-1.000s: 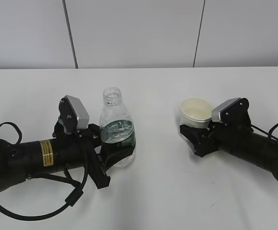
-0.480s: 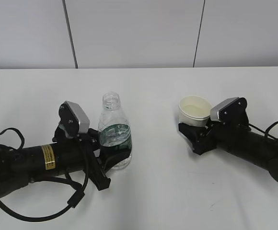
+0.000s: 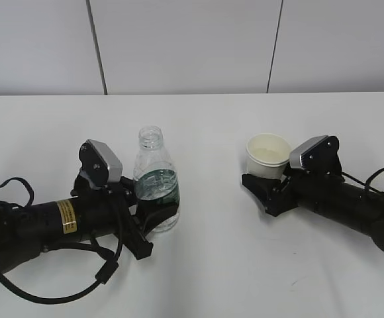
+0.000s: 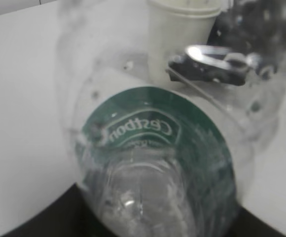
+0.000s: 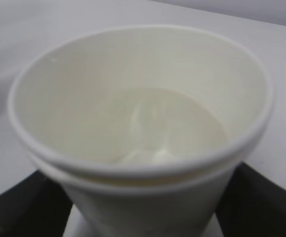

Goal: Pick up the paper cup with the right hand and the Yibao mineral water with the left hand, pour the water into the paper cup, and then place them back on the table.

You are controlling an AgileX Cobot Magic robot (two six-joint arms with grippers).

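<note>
Your left hand (image 3: 153, 222) grips the Yibao mineral water (image 3: 156, 180) between its fingers, and your right hand (image 3: 263, 193) is letting go of the paper cup (image 3: 267, 156).

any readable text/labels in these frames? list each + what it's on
"C'estbon": white script on the dark green label of the Yibao mineral water, read in the left wrist view.
Smaller print on that label in the exterior view: too small to read.
Yellow sticker on the left hand's arm: dark print, too small to read.
Paper cup: no readable print visible.
</note>
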